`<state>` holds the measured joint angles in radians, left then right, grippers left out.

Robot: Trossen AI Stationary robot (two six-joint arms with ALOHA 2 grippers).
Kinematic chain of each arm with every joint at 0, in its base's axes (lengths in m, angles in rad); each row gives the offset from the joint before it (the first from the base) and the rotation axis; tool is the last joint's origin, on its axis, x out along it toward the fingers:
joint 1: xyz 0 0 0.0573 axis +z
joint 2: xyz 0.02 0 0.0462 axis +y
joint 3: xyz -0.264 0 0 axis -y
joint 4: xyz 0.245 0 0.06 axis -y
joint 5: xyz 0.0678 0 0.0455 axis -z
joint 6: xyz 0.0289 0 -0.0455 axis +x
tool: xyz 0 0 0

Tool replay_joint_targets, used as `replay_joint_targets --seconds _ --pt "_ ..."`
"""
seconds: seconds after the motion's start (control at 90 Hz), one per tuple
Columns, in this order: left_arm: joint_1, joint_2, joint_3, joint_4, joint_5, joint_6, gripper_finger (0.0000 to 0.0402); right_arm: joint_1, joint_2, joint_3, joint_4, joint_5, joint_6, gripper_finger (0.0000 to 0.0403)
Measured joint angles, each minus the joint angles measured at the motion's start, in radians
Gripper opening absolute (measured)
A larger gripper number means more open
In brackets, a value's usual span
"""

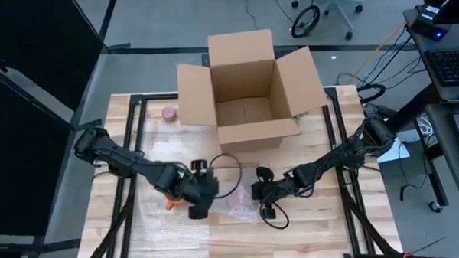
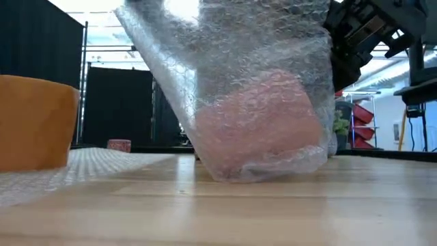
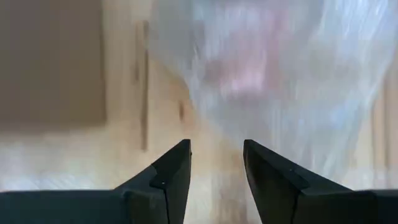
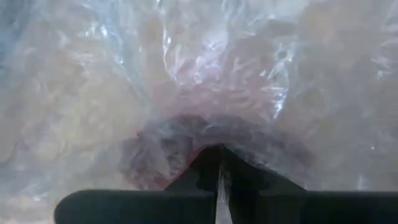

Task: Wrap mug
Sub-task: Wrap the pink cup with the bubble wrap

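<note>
Though hazy from above, pink mug [image 2: 263,119] inside bubble wrap [image 2: 225,61], low view.

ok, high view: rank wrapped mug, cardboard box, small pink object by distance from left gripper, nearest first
1. Wrapped mug: just right of the left gripper.
2. Small pink object: toward the table's far edge, left of the box.
3. Cardboard box: far centre; rim roughly ties with the pink object.

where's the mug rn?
The pink mug sits inside the bubble wrap on the table's front centre, between the left gripper and right gripper, in front of the open cardboard box.
</note>
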<state>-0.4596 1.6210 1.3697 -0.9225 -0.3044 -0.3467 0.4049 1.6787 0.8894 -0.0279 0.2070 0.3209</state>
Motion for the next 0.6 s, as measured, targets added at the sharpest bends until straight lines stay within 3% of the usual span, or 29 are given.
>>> replay_joint_targets --seconds 0.133,0.222,0.367,0.6 --pt "-0.044 -0.006 -0.150 0.106 0.018 -0.064 0.0136 0.000 -0.001 0.000 0.000 -0.002 0.008 0.0000" --pt "-0.053 -0.003 -0.222 0.264 0.027 -0.066 0.0136 0.000 -0.001 0.000 -0.001 -0.004 0.012 0.0000" --pt "-0.037 -0.001 -0.278 0.509 0.042 -0.034 0.0136 0.000 -0.001 0.031 -0.039 -0.004 0.009 0.0000" --pt "0.035 0.083 -0.290 0.671 0.062 0.038 0.0136 -0.027 -0.001 0.171 -0.220 -0.001 -0.036 0.0000"
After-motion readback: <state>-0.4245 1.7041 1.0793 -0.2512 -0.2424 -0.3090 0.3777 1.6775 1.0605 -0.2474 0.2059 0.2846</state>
